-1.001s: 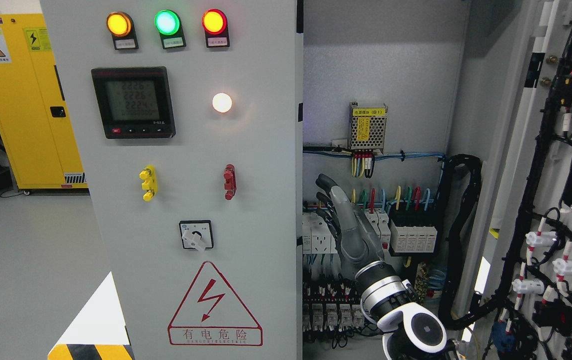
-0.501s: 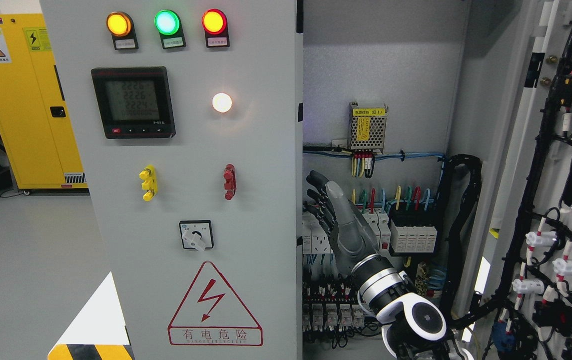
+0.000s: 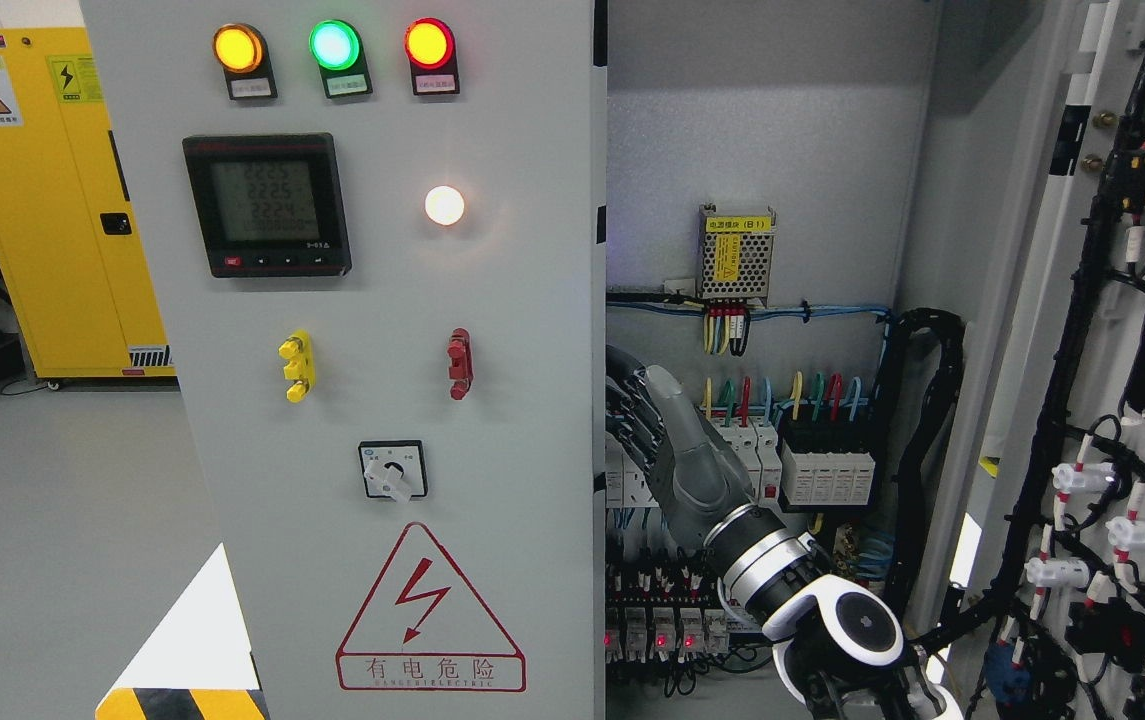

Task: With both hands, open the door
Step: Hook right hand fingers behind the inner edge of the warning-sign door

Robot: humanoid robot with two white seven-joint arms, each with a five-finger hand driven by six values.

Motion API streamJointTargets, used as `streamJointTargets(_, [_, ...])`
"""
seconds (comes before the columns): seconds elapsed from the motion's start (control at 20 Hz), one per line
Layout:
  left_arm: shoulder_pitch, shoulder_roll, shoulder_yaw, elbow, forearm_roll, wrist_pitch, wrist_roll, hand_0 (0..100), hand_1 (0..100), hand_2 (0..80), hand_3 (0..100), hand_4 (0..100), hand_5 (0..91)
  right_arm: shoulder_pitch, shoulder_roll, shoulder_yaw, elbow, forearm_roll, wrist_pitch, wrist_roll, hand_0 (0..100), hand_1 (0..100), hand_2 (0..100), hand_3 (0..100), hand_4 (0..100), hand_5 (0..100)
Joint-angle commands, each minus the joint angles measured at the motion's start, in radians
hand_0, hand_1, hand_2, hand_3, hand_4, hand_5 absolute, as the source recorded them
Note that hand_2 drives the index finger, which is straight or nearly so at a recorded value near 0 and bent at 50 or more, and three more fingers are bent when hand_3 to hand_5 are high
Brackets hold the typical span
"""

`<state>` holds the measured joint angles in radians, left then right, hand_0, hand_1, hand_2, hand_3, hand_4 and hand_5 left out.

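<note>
Right hand (image 3: 667, 425): grey, reaching up from the lower right into the open cabinet; its fingers (image 3: 630, 400) are extended and loosely spread, gripping nothing, with the tips just beside the inner edge of the left door.
Left door (image 3: 382, 400): large grey panel filling the left and middle of the view, closed or nearly so — its right edge meets the opening where the hand is.
Right door (image 3: 1122, 400): swung wide open at the far right, inner face showing black cable bundles and white connectors.
Cabinet interior (image 3: 762, 150): grey back wall, bare in its upper part.
Yellow cabinet (image 3: 42, 200): stands in the background at the far left.
Warning triangle (image 3: 429, 610): red outline with a lightning bolt, low on the left door.
Meter (image 3: 266, 205): black, with a grey digital display, upper part of the left door.
Power supply (image 3: 736, 253): small perforated metal box — mounted on the back wall.
Breakers (image 3: 827, 450): row with coloured wires, right of the hand.
Indicator lamps (image 3: 334, 45): orange, green and red, lit, along the door's top.
</note>
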<state>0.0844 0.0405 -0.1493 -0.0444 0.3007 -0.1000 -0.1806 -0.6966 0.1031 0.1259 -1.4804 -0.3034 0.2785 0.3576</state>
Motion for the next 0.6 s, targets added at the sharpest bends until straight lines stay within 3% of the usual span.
streamJointTargets(0.0, [0.0,0.001,-0.001,0.0,0.0,0.0,0.0,35,19,0.0,0,0,0.0,-0.015,-0.011,-0.048,0.04,-0.02,0.022,0.04,21,10,0,0,0,0])
streamJointTargets(0.1, [0.0,0.001,0.0,0.0,0.0,0.0,0.0,35,19,0.0,0,0,0.0,-0.021,-0.011,-0.055,0.054,-0.022,0.022,0.044,21,10,0,0,0,0])
streamJointTargets(0.25, [0.0,-0.001,-0.001,0.0,0.0,0.002,0.001,35,19,0.0,0,0,0.0,-0.043,-0.011,-0.057,0.077,-0.037,0.024,0.102,21,10,0,0,0,0])
streamJointTargets(0.45, [0.0,-0.001,-0.001,0.0,0.0,0.002,0.001,35,19,0.0,0,0,0.0,-0.049,-0.011,-0.057,0.091,-0.04,0.025,0.132,21,10,0,0,0,0])
streamJointTargets(0.55, [0.0,-0.001,0.0,0.0,0.0,0.0,0.0,35,19,0.0,0,0,0.0,-0.052,-0.011,-0.057,0.094,-0.04,0.024,0.193,21,10,0,0,0,0])
